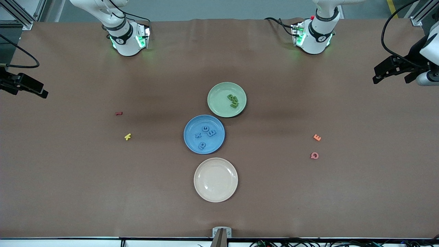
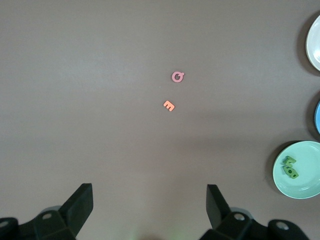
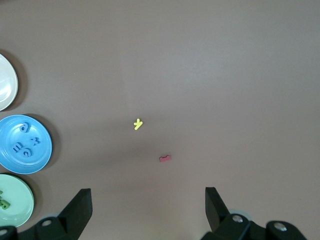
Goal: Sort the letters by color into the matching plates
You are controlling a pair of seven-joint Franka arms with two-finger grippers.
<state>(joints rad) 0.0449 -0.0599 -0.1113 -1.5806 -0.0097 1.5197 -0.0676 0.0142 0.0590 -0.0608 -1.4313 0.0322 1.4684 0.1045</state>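
Observation:
The pale green plate (image 1: 219, 99) holds a cluster of green letters (image 1: 233, 101). The blue plate (image 1: 192, 142), nearer the front camera and touching it, holds several blue letters (image 1: 209, 132). My left gripper (image 1: 377, 73) is open and empty, up over the left arm's end of the table; its wrist view shows its own jaws (image 2: 149, 200) wide apart and the green plate (image 2: 307, 185). My right gripper (image 1: 37, 90) is open and empty over the right arm's end; its wrist view shows its jaws (image 3: 148, 202) apart and the blue plate (image 3: 44, 150).
An empty cream plate (image 1: 216, 192) lies nearest the front camera. An orange letter (image 1: 317, 137) and a pink letter (image 1: 314, 155) lie toward the left arm's end. A red letter (image 1: 118, 113) and a yellow letter (image 1: 128, 136) lie toward the right arm's end.

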